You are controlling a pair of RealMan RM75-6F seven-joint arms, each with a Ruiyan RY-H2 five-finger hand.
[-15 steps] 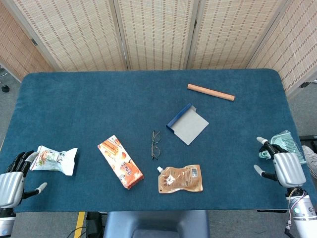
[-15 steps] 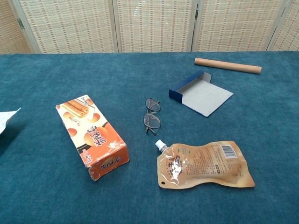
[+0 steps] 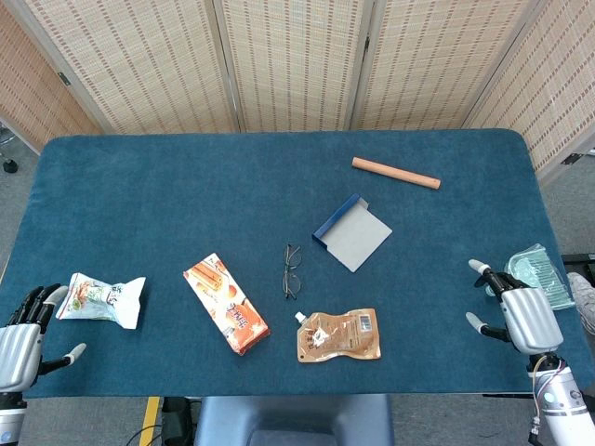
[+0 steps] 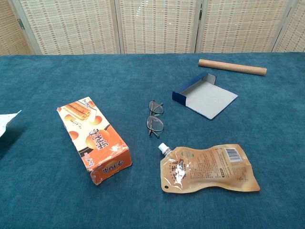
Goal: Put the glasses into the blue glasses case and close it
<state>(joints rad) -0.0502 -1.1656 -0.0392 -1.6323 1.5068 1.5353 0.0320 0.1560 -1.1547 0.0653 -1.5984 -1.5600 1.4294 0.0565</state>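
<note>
One wire-rimmed glasses point(image 3: 292, 270), flat blue case point(image 3: 350, 233)

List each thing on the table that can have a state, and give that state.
blue glasses case: open, flap flat, empty.
glasses: folded, lying on the cloth.
spouted pouch: capped, lying flat.
orange snack box: closed, dented.
left hand: open.
right hand: open.

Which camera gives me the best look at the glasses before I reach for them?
Chest view: the glasses appear larger, with both lenses and folded temples clear. Head view shows the glasses small and thin, but places them against the blue glasses case.
</note>
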